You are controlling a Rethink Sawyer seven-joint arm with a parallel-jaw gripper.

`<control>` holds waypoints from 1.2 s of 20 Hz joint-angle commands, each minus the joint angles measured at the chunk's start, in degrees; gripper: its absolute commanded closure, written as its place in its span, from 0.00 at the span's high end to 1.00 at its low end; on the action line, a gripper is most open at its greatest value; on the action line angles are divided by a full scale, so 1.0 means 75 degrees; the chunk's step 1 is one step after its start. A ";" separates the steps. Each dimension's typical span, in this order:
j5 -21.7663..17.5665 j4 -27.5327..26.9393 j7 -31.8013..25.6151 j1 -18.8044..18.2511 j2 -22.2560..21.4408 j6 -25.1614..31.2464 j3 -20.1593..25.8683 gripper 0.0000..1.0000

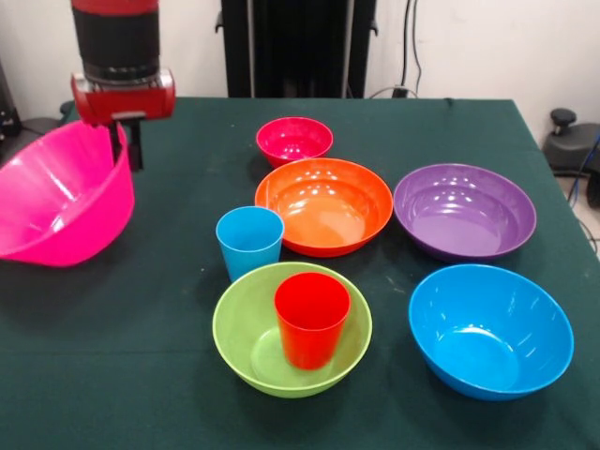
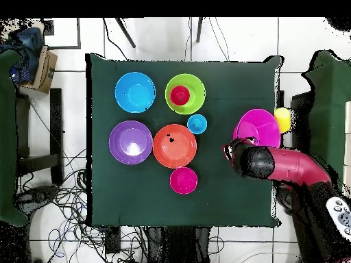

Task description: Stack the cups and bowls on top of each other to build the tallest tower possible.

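Note:
My gripper [image 1: 127, 150] is shut on the rim of the large hot pink bowl [image 1: 58, 197] and holds it tilted at the table's left edge; the bowl also shows in the overhead view [image 2: 257, 128]. A red cup [image 1: 311, 319] stands upright inside the lime green bowl [image 1: 246, 328]. A light blue cup [image 1: 249, 242] stands between the green bowl and the orange bowl [image 1: 323, 206]. The small pink-red bowl [image 1: 294, 141], purple bowl [image 1: 464, 211] and blue bowl [image 1: 489, 330] stand apart. A yellow cup [image 2: 282, 120] shows beside the pink bowl only from overhead.
The dark green table cloth [image 1: 141, 356] covers the table. The red arm [image 2: 295, 168] reaches in over the table's edge by the pink bowl. Cables and boxes lie on the floor around the table.

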 commanded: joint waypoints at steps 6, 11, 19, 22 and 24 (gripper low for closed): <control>0.1028 0.0237 0.0087 0.0391 -0.0974 0.1732 0.0692 0.00; 0.1194 -0.0124 0.0547 0.0808 -0.0867 0.1878 0.0449 0.00; 0.1821 -0.0936 0.1153 0.1395 -0.0645 0.2240 0.0271 0.00; 0.1994 -0.1298 0.1422 0.1714 -0.0488 0.2305 0.0097 0.00; 0.2062 -0.1407 0.1498 0.1848 -0.0425 0.2273 -0.0006 0.00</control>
